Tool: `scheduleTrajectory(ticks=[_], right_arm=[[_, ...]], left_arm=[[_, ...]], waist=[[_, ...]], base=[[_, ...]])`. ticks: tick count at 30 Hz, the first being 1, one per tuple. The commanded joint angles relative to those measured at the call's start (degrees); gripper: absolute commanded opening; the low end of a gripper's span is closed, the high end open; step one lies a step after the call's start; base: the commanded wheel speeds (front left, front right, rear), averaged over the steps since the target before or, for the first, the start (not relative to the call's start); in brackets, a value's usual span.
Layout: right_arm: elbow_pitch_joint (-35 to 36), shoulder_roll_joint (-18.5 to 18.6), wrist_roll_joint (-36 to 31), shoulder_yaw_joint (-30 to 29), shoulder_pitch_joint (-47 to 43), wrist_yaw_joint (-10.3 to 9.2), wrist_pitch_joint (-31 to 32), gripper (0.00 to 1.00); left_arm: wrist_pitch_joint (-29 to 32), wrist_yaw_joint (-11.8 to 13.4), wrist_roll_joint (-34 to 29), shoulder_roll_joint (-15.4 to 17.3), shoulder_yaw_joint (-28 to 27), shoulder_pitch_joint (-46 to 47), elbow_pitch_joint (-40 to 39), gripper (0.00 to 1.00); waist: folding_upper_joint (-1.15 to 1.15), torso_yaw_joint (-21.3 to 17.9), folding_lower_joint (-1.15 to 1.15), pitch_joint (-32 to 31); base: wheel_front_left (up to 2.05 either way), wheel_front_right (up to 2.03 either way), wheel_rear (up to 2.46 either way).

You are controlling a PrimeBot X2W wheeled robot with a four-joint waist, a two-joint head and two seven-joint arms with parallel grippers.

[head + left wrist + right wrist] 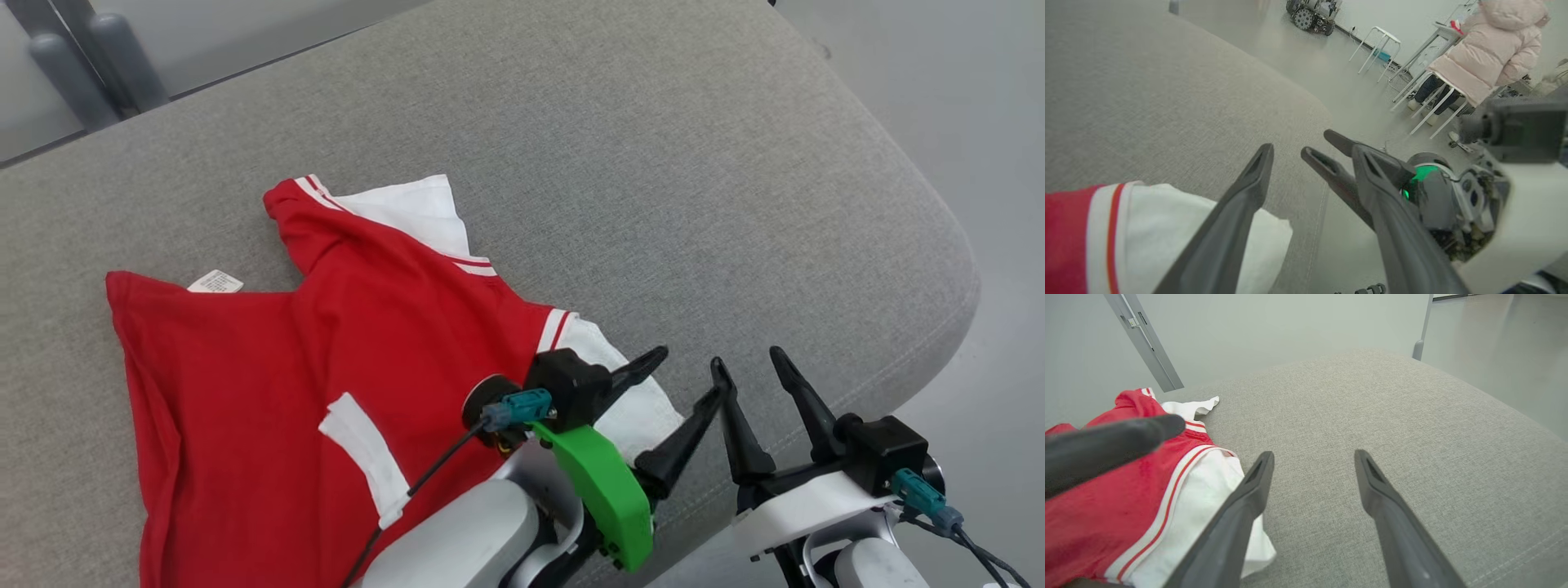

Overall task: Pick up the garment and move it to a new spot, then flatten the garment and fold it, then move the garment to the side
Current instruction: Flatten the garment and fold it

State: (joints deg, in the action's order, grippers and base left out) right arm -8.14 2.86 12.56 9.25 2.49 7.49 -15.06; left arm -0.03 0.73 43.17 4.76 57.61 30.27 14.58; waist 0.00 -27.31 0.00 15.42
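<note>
The garment (269, 367) is a red shirt with white sleeves and striped trim, lying partly spread on a grey cushion (653, 163). My left gripper (688, 376) stands open just over the right white sleeve (645, 408), near the cushion's front right edge, with nothing between its fingers. The left wrist view has that sleeve (1167, 228) under my left gripper (1312, 148). My right gripper (746, 358) is open and empty right beside the left one, over bare cushion. In the right wrist view my right gripper (1314, 454) has the garment (1106, 506) at its left.
The cushion's rounded edge drops to a pale floor (980, 122) on the right. Grey posts (90, 57) stand behind the cushion. A person in a pink padded jacket (1486, 53) sits on a white stool, beside white stools (1378, 45) and a wheeled machine (1312, 14).
</note>
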Motion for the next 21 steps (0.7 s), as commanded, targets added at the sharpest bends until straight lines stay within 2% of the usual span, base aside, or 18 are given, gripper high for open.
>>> scheduleTrajectory(ticks=[1, 3, 6, 10, 14, 16, 18, 21], right_arm=[[0.1, 0.1, -1.0, -0.4, -0.1, 0.01, -0.2, 1.0], [0.3, 0.1, -1.9, -0.9, -0.2, 0.01, -0.2, 1.0], [1.7, 0.1, -3.2, -2.6, 0.1, 0.01, -0.2, 1.0], [5.0, 0.1, -6.5, -5.0, 0.5, 0.01, -0.2, 1.0], [8.0, 0.3, -9.6, -6.4, 0.5, 0.01, -0.2, 1.0], [9.3, 1.4, -10.7, -6.9, 0.2, 0.01, -0.2, 1.0], [10.0, 2.2, -11.2, -7.3, -0.1, 0.01, -0.2, 1.0], [10.3, 3.5, -11.3, -7.9, -0.5, 0.01, -0.2, 1.0]], left_arm=[[-2.1, -1.4, 1.6, -0.3, -1.2, -0.3, -1.4, 1.0], [-4.7, -2.4, 2.3, -0.4, -2.4, -0.8, -3.4, 1.0], [-8.4, -1.2, 2.0, 2.0, -5.6, -1.8, -7.1, 1.0], [-12.9, 5.5, -1.9, 8.8, -11.3, -5.4, -11.5, 1.0], [-14.3, 12.3, -5.2, 15.2, -15.5, -11.8, -15.0, 1.0], [-14.8, 14.2, -4.7, 16.3, -17.6, -15.9, -16.6, 1.0], [-15.1, 16.1, -7.2, 18.6, -19.1, -19.0, -16.9, 1.0], [-15.1, 18.5, -8.6, 17.9, -22.5, -24.3, -17.6, 1.0]], waist=[[0.0, 1.0, 0.0, -0.5], [0.0, 1.8, 0.0, -1.0], [0.0, 3.5, 0.0, -2.0], [0.0, 6.9, 0.0, -4.1], [0.0, 10.8, 0.0, -6.6], [0.0, 13.3, 0.0, -7.7], [0.0, 15.7, 0.0, -9.0], [0.0, 18.5, 0.0, -10.5]], base=[[0.0, 0.0, 0.0], [0.0, 0.0, 0.0], [0.0, 0.0, 0.0], [0.0, 0.0, 0.0], [0.0, 0.0, 0.0], [0.0, 0.0, 0.0], [0.0, 0.0, 0.0], [0.0, 0.0, 0.0]])
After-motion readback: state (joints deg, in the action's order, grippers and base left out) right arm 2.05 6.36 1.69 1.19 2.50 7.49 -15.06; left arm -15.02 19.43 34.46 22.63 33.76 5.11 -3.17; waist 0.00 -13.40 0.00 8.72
